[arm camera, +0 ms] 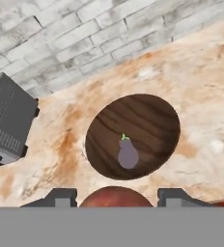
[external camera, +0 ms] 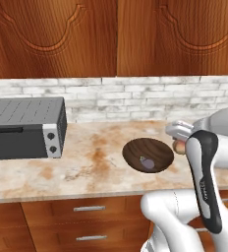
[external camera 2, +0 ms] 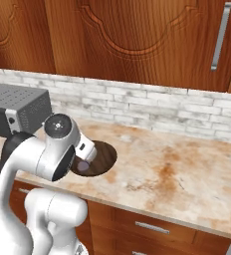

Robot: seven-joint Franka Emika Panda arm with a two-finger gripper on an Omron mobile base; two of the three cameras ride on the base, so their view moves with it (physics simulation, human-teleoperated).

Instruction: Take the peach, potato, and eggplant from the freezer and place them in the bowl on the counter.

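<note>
Gripper [arm camera: 115, 194] clamped on the peach [arm camera: 116, 197], reddish-orange fruit sitting between the two dark fingertips [arm camera: 61, 196] and hanging just beside the near rim of the bowl [arm camera: 147, 113]. Eggplant [arm camera: 128, 153] lies inside the dark brown bowl, small and purple with a green stem, on the beige marbled counter [external camera: 86, 167]. Grey toaster oven [external camera: 25, 127] stands on the same counter, well apart from the bowl, against the white brick wall [external camera: 135, 101].

The scene is evenly and softly lit, with no glare seen. A faint shadow is cast inside the bowl [arm camera: 133, 137]. Textures on the counter [external camera 2: 187, 169] are rendered slightly blurred, and edges appear jagged throughout.
</note>
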